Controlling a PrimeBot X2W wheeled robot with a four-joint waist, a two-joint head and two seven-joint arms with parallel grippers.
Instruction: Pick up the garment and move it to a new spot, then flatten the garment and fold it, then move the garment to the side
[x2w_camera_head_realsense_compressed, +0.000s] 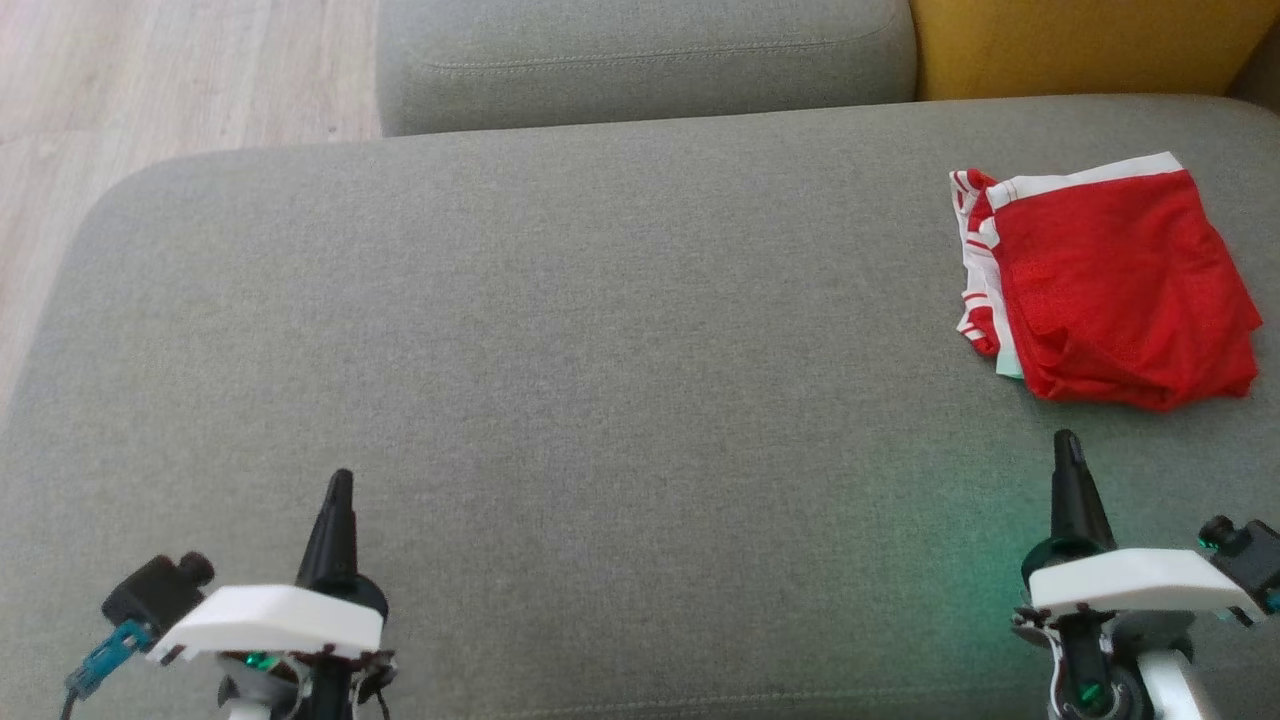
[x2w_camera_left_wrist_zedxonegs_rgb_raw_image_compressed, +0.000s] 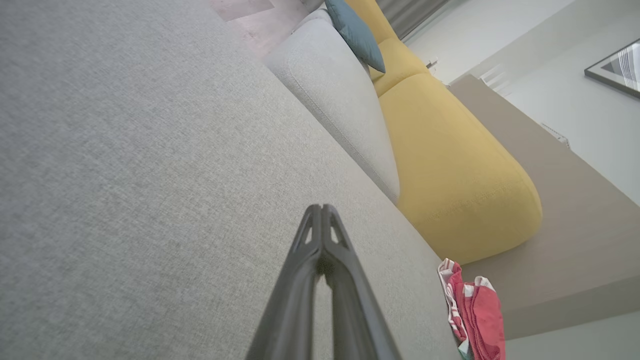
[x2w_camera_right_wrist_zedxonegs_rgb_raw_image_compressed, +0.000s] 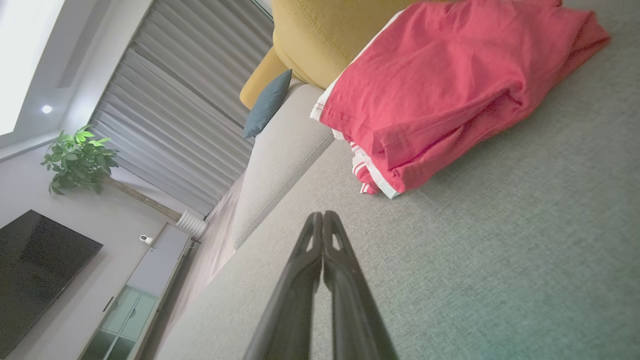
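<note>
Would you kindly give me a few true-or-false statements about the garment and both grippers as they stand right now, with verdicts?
1. The red garment lies folded on the grey cushion. True.
2. The right gripper grips the garment. False: it is shut on nothing, short of the garment's near edge.
3. The left gripper is shut. True.
4. The garment lies on the left gripper's side. False: it lies on the right gripper's side.
5. A yellow cushion sits beyond the garment. True.

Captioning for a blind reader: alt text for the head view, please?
A folded red garment with white trim lies at the right of a grey sofa seat; the left pincer and right pincer, both shut, point up from below.
</note>
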